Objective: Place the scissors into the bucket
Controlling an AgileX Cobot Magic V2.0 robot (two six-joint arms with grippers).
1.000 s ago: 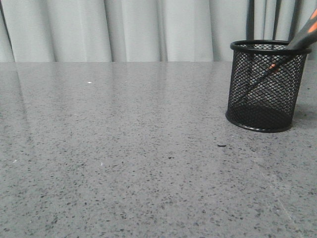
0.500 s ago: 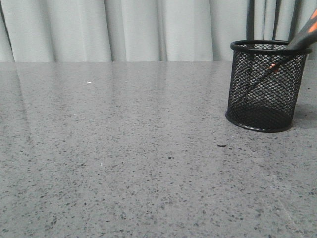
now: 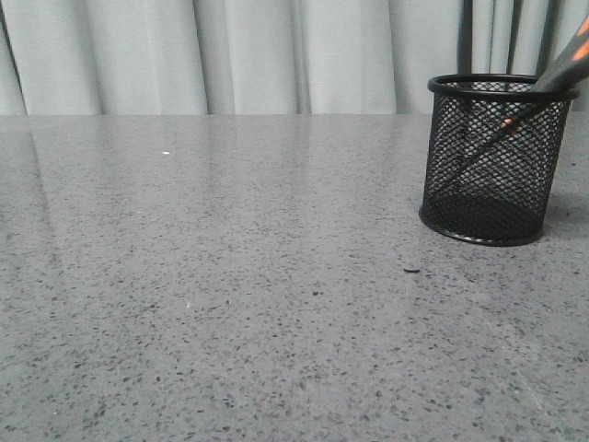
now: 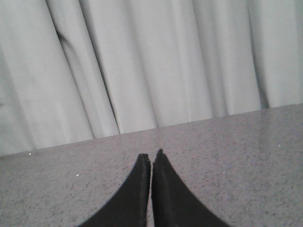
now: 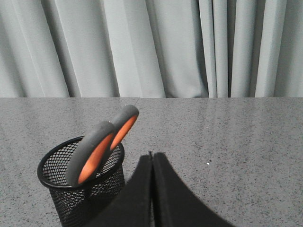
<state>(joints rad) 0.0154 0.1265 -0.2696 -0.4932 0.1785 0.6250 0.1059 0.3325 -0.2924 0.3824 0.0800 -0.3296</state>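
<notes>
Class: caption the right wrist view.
Scissors stand handles-up in the mesh bucket; right end effector shut beside it.

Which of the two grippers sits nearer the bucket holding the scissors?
The right gripper: its wrist view shows the bucket with the scissors just beside its shut fingers. The left gripper sees only table and curtain.

From the front, the scissors [image 3: 563, 64] run off the right edge, so the handles are mostly cut away there. The blades show only dimly through the mesh of the bucket [image 3: 492, 161]; where the tips rest inside I cannot tell. In the right wrist view the bucket's base is cut off by the frame edge.
</notes>
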